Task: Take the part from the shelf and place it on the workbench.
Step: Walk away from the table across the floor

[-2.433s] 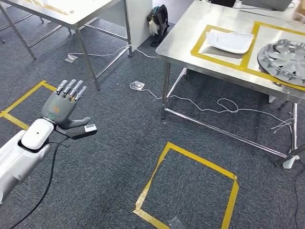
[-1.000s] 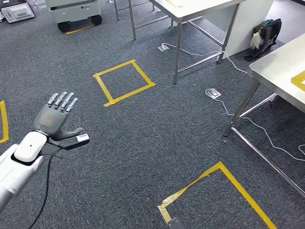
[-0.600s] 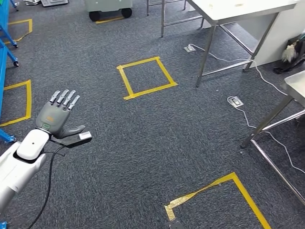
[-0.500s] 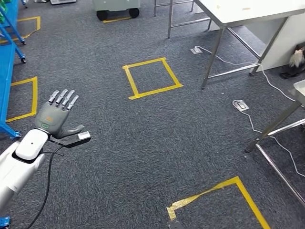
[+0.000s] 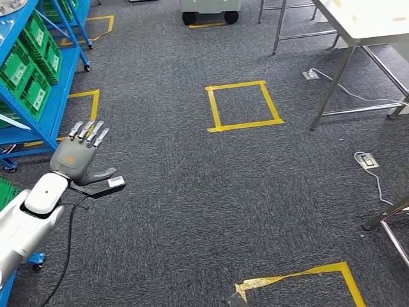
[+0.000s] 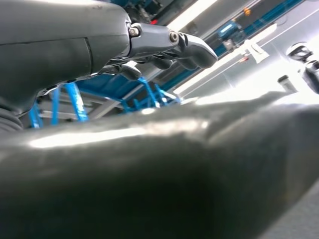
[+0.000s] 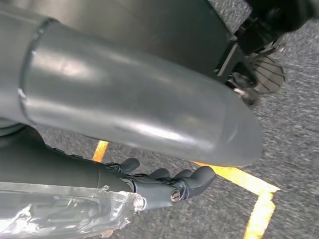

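Now: view swung left | blue shelf (image 5: 46, 96) entered | left hand (image 5: 79, 155) still spread

Our workshop floor: grey carpet (image 5: 193, 192), yellow tape squares (image 5: 243, 105), blue shelf (image 5: 43, 96) holding green bins (image 5: 29, 70), steel tables (image 5: 366, 32).

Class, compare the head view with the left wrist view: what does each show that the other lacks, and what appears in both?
Head view alone: grey carpet, yellow tape square, green bins, a table leg. Left wrist view alone: bright ceiling lights behind the hand. Both: the empty, spread left hand and the blue shelf frame.
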{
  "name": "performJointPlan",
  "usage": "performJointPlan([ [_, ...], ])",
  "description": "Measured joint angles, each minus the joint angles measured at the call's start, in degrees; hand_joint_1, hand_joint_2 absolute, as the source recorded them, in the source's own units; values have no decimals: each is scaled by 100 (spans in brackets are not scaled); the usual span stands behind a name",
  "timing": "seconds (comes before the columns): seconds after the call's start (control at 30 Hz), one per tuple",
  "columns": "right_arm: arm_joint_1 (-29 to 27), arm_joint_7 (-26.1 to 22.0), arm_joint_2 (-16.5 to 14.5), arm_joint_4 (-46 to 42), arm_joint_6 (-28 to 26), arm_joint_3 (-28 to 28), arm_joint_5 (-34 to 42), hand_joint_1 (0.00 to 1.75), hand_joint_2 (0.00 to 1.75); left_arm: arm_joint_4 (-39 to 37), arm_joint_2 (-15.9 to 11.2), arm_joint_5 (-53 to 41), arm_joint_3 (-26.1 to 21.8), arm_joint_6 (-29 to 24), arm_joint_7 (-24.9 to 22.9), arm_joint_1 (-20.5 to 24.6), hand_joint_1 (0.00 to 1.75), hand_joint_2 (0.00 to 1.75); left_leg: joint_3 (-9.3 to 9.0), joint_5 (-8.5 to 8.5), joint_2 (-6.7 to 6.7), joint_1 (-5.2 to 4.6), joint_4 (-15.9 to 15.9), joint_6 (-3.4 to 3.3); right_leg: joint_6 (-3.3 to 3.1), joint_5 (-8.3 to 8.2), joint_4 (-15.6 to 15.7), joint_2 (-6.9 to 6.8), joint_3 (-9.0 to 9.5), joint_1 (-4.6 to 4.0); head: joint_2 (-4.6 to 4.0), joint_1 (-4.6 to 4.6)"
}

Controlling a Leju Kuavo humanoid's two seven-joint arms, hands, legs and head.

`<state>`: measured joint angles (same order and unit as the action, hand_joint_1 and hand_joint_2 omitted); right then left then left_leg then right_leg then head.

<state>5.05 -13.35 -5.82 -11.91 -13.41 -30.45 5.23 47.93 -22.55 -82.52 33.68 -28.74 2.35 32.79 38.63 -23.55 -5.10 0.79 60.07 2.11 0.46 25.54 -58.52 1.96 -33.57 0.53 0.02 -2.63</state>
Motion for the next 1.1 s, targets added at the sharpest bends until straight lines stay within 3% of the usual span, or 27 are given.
performJointPlan([
  [0.07,-13,-3,2,3,3,1,1,0,0,-1,22,-8,8,-1,-2,18,0,0,338,-375,337,-18,729,26,-37,-5,10,-164,-3,-31,0,-24],
  [0.13,-27,-3,4,8,4,2,1,0,0,-2,44,-13,19,0,-2,-6,0,0,564,-546,426,-15,1256,41,-47,1,10,-336,-8,-44,0,-26],
  [0.17,-27,-3,5,10,5,3,1,0,0,-2,48,-13,22,1,-2,-17,0,0,531,-482,446,-14,1227,44,-45,4,10,-419,-9,-45,0,-26],
  [0.2,-23,-3,5,10,6,3,1,0,0,-2,49,-14,22,2,-2,-18,0,0,378,-335,483,-14,976,43,-39,9,10,-498,-7,-45,0,-27],
  [0.27,-14,-3,7,10,10,4,1,0,0,-2,51,-14,19,1,-2,12,0,0,-82,-41,726,-37,192,34,-3,32,-3,-643,3,-67,0,-31],
  [0.33,-8,-8,11,10,11,8,2,0,0,-2,62,-17,19,0,-3,46,0,0,-334,53,898,-68,-264,-20,51,62,-12,-767,19,-107,0,-8],
  [0.4,-3,-14,13,10,10,13,2,0,0,-2,64,-21,20,2,-2,53,0,0,-334,50,791,-82,-308,-96,100,90,-4,-896,50,-119,0,21],
  [0.43,1,-18,13,9,10,15,1,0,0,-2,59,-21,18,3,-2,55,0,0,-331,57,718,-76,-313,-127,133,122,-28,-871,50,-106,0,24],
  [0.5,8,-23,11,7,10,21,0,0,0,-2,57,-22,17,2,-2,81,0,0,-332,77,578,-54,-324,-197,194,320,-329,-590,-74,-73,0,39],
  [0.57,-2,-21,14,9,11,30,-1,0,0,-3,72,-23,21,-6,-2,104,0,0,-327,83,447,-44,-325,-244,218,673,-1064,-271,-418,-56,0,58],
  [0.63,-18,-17,17,10,18,38,-1,0,0,-4,90,-24,26,-17,-1,96,0,0,-325,81,286,-47,-322,-258,214,856,-1665,-201,-737,-58,0,66],
  [0.67,-20,-17,18,10,21,40,-1,0,0,-4,97,-23,28,-21,-1,92,0,0,-326,82,199,-47,-320,-257,207,789,-1675,-191,-766,-56,0,67],
  [0.73,-13,-19,19,10,23,44,-1,0,0,-4,102,-21,28,-22,-1,107,0,0,-329,86,31,-34,-314,-245,193,402,-1073,-100,-515,-39,0,66],
  [0.8,-5,-21,19,10,23,46,-1,0,0,-4,110,-20,27,-22,-1,144,0,0,-300,98,-124,-22,-294,-196,187,117,-348,191,-170,4,0,65],
  [0.87,-3,-22,18,10,26,46,-1,0,0,-4,114,-17,26,-24,-1,165,0,0,-246,135,-269,1,-300,-114,158,77,-85,341,-33,16,0,64],
  [0.9,-1,-25,18,10,27,46,-1,0,0,-5,109,-17,26,-24,0,164,0,0,-226,158,-337,17,-315,-73,130,69,-70,282,-22,5,0,62],
  [0.93,4,-26,18,10,28,47,-1,0,0,-8,100,-16,26,-25,1,158,0,0,-211,164,-334,27,-326,-42,89,53,-55,215,-18,0,0,61],
  [1.0,15,-34,18,10,26,48,-2,0,0,-12,86,-14,23,-25,1,174,0,0,-97,27,-42,3,-131,-1,10,22,-7,68,-1,-5,0,36],
  [1.07,9,-40,19,10,24,49,-3,0,0,-14,99,-14,24,-26,1,201,0,0,220,-317,329,-24,523,25,-40,20,14,-102,6,-25,0,13],
  [1.1,1,-40,20,10,23,49,-3,0,0,-15,111,-14,27,-26,1,199,0,0,409,-475,397,-22,912,38,-51,26,14,-190,6,-35,0,12],
])
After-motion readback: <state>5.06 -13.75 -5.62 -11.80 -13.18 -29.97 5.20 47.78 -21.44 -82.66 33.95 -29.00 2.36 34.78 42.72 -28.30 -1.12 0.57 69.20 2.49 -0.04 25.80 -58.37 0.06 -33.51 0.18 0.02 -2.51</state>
